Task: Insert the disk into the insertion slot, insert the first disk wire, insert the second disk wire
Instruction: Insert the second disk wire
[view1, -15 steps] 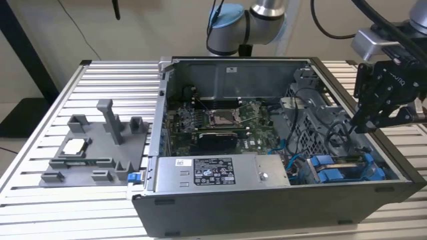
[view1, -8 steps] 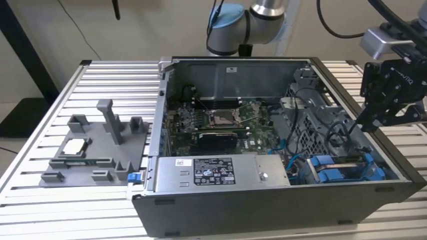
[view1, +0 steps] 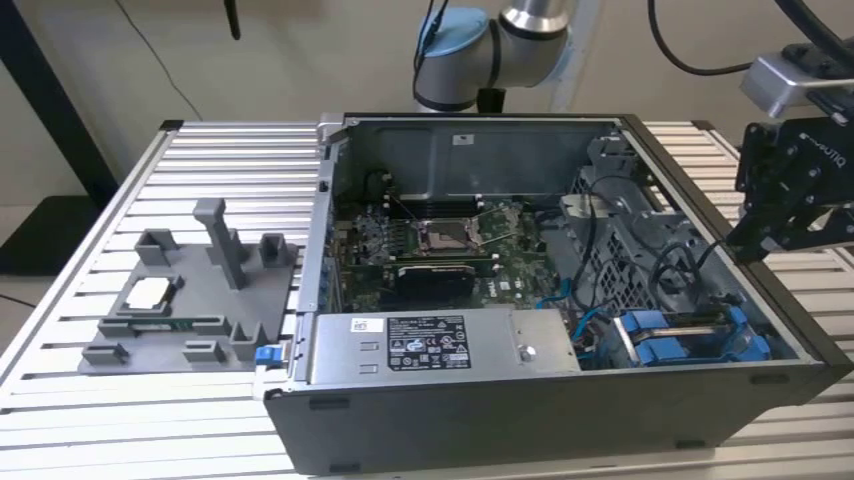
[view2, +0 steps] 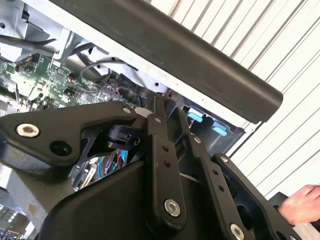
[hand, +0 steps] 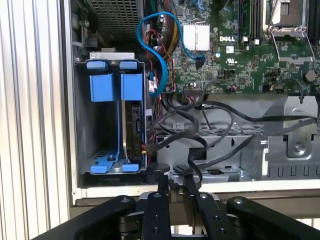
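The black metal gripper (hand: 176, 176) is hanging just outside the computer case (view1: 534, 410), over the case wall that borders the drive bay. Its fingers (hand: 161, 200) are standing almost together, with only a slit showing between the tips, and I am seeing nothing caught in that slit.

Just inside that wall, directly ahead of the gripper, several black rubbery wires (hand: 200, 135) are looping over a grey sheet-metal bracket (hand: 280, 150). Some of their ends are lying close to the fingertips. Judging from this, the wire work is the step in hand, since the disk (hand: 134, 125) is already sitting in its slot. It is showing as a flat slab seen edge-on, dark in the shade of the bay, clipped in a glossy bright blue plastic frame near the case corner beside those wires.

From the gripper the disk is lying ahead and off to the side, toward that corner. Its long axis is running straight inward from the wall, in line with the gripper's reach. A second blue carrier (hand: 102, 87), closer to the corner, is looking empty.

Deeper in the case a smooth blue cable (hand: 150, 45) is curling between the bay and the green circuit board (hand: 250, 55), which is studded with small parts. A ribbed aluminium surface (view1: 80, 420) is carrying the case.
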